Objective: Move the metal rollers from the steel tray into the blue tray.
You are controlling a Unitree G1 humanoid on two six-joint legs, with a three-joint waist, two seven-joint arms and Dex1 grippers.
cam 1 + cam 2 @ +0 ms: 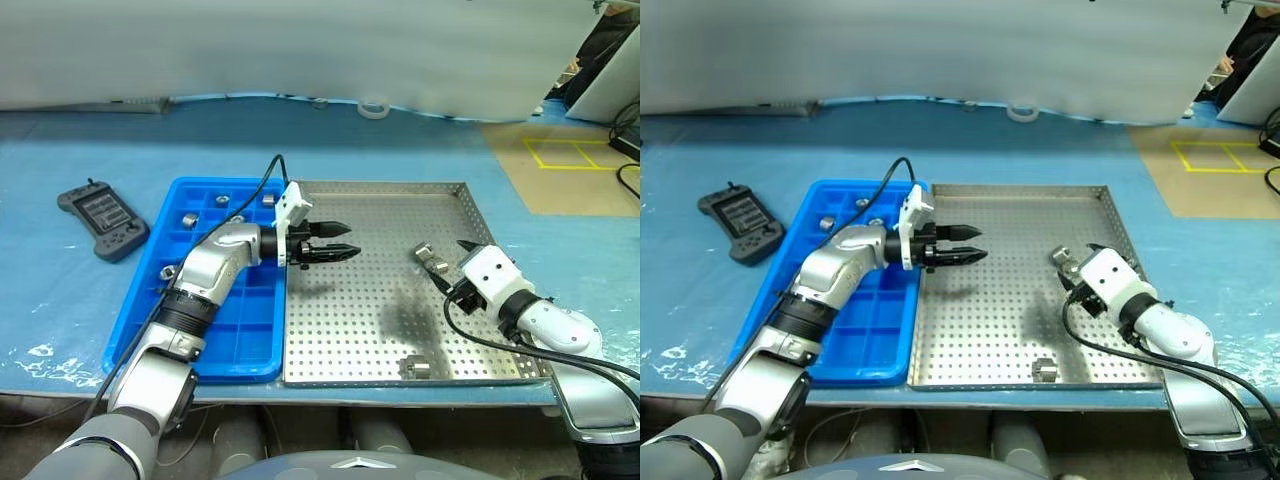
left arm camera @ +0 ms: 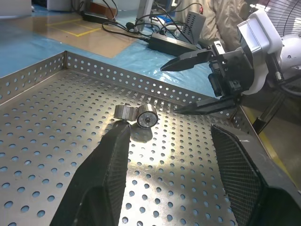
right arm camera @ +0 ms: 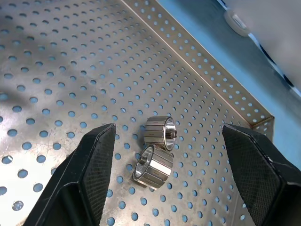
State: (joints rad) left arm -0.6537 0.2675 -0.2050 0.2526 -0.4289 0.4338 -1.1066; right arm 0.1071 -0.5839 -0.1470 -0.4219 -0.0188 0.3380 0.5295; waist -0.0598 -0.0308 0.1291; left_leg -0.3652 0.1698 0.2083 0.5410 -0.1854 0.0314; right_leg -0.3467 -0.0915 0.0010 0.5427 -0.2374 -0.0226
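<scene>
From the head cameras I found the large square perforated steel tray (image 1: pixel 380 300) as my reference. Touching its left edge lay the bright blue compartmented plastic tray (image 1: pixel 150 330), and several small shiny metal rollers (image 1: pixel 190 219) already sat in its compartments near the far end and left wall; I counted about five, though some were too small to confirm. Three rollers remained in the steel tray: a pair (image 1: pixel 429 257) touching each other near its right side, and a single roller (image 1: pixel 414 368) near its front rim. I judged the task a little past halfway. A dark grey handheld controller (image 1: pixel 103 222) lay well left of the blue tray.

The left gripper (image 1: pixel 338 241) hung over the steel tray's left portion, pointing toward the pair, jaws partly apart and empty. The right gripper (image 1: pixel 452 264) stood just beside the pair, at the tray's right side.

In the left wrist view, the pair (image 2: pixel 136 114) lay ahead of the empty black fingers (image 2: pixel 106 174), with the right gripper (image 2: pixel 200 82) beyond, jaws wide.

In the right wrist view, the pair (image 3: pixel 157 148) sat between the wide-spread fingers (image 3: pixel 91 165), untouched. I judged them the next pick.
</scene>
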